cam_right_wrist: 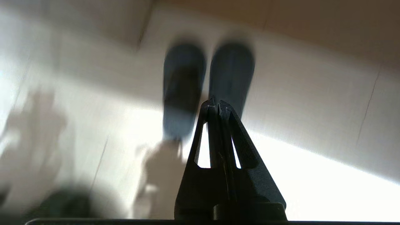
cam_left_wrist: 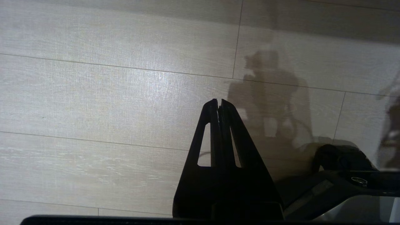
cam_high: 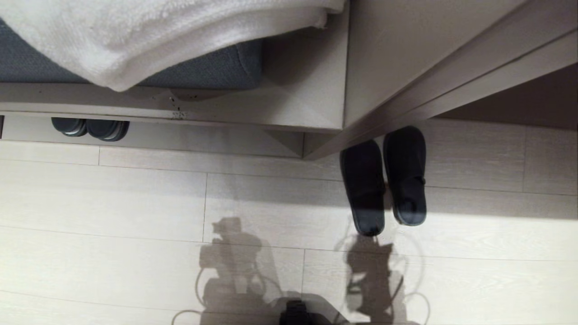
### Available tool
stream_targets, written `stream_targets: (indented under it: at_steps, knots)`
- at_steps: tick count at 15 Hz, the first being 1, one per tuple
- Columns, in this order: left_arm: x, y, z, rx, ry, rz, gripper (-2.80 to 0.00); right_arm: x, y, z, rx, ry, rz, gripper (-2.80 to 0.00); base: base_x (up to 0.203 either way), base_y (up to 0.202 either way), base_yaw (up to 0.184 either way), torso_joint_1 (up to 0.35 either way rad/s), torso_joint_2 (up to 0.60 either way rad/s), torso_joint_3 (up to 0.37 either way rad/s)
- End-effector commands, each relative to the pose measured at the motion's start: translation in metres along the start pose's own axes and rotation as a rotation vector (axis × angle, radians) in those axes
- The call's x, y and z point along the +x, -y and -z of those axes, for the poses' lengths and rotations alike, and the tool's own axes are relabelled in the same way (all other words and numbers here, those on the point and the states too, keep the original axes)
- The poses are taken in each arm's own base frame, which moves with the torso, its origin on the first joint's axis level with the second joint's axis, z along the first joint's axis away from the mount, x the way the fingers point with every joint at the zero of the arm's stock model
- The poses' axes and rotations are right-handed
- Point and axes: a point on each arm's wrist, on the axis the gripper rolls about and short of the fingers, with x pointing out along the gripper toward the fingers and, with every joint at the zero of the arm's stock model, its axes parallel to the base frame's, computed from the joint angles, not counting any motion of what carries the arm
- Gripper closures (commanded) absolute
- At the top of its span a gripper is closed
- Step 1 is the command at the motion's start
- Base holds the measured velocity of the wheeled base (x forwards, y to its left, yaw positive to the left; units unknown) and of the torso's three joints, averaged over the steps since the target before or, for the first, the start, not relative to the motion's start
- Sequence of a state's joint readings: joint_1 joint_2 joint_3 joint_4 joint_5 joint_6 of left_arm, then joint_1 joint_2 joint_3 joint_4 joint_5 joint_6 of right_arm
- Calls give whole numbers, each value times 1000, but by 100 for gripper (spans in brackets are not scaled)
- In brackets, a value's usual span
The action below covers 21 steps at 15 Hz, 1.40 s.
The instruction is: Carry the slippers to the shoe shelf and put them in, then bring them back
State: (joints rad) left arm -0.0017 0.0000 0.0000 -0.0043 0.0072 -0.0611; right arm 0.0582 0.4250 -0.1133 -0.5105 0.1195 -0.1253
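The pair of black slippers [cam_high: 384, 180] lies side by side on the pale plank floor [cam_high: 135, 203], just beside the corner of the beige built-in unit [cam_high: 406, 58]; the right gripper [cam_right_wrist: 216, 104], fingers pressed together and holding nothing, hangs above the floor with the slippers [cam_right_wrist: 207, 84] straight ahead of its tips and apart from them; the view from that wrist is blurred. The left gripper [cam_left_wrist: 218, 103], likewise closed and empty, points at bare floor [cam_left_wrist: 93, 93], with only shadows beyond it. Away from both hands, a second, glossier dark pair [cam_high: 90, 127] peeks from the low shoe shelf [cam_high: 180, 135] beneath a grey cushion [cam_high: 203, 67] draped with a white towel [cam_high: 135, 31].
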Motion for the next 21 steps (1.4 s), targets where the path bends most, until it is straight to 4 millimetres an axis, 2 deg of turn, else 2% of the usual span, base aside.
stream_targets:
  at_steps: [1, 3, 6, 8, 10, 21]
  knots:
    - [0, 0, 0, 0, 0, -1, 0, -32, -7, 24, 13, -70, 4, 0, 0, 0, 0, 0, 0, 0]
    - [0, 0, 0, 0, 1, -1, 0, -39, -12, 51, 24, -117, 8, 0, 0, 0, 0, 0, 0, 0]
    - [0, 0, 0, -2, 0, -1, 0, -58, -16, 67, 54, -231, 33, 0, 0, 0, 0, 0, 0, 0]
    - [0, 0, 0, -2, 0, -1, 0, -58, -15, 75, 54, -263, 124, 0, 0, 0, 0, 0, 0, 0]
    - [0, 0, 0, -2, 0, -1, 0, -55, -15, 74, 54, -201, 134, 0, 0, 0, 0, 2, 3, 19]
    - [0, 0, 0, -3, -1, -1, 0, -55, -15, 75, 57, -198, 135, 0, 0, 0, 0, 1, 2, 189]
